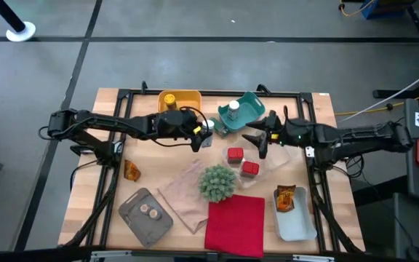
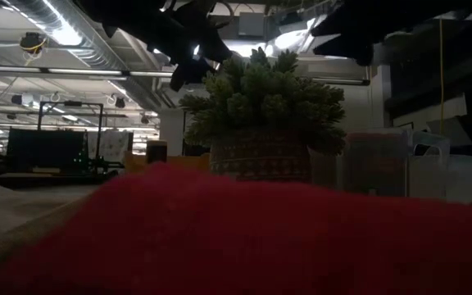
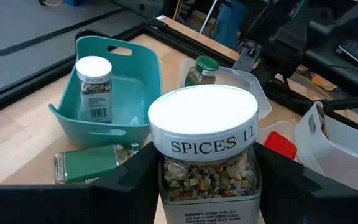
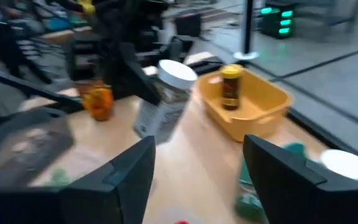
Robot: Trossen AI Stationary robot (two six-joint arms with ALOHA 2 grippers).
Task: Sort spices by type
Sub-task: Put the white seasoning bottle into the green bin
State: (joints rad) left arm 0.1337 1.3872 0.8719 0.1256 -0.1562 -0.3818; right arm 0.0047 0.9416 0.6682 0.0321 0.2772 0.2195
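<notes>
My left gripper (image 1: pixel 204 132) is shut on a white-capped clear jar (image 3: pixel 205 140) labelled SPICES, held over the table's middle beside the teal bin (image 1: pixel 244 113). Another white-capped jar (image 3: pixel 94 87) stands in that bin. A green jar (image 3: pixel 95 165) lies on the table at the bin's foot, and a green-capped jar (image 3: pixel 201 70) stands beyond. A yellow jar (image 4: pixel 232 87) stands in the yellow bin (image 1: pixel 180 100). Two red tins (image 1: pixel 235 154) (image 1: pixel 250 169) sit in front of my right gripper (image 1: pixel 257 141), which is open with nothing between its fingers. My left gripper pinches the jar's glass body (image 3: pixel 166 177) just below the white cap, one finger on each side. The fingers come from the table's left, nearly level and slanting a little down. The jar (image 4: pixel 166 102) is lifted clear of the table and leans sideways.
A spiky green plant ball (image 1: pixel 217 182) and a red cloth (image 1: pixel 235 222) fill the near middle and block the low view. A grey tray (image 1: pixel 145 216) holds brown discs. One orange packet (image 1: pixel 131 169) lies at the left, another in the white tray (image 1: pixel 294 218).
</notes>
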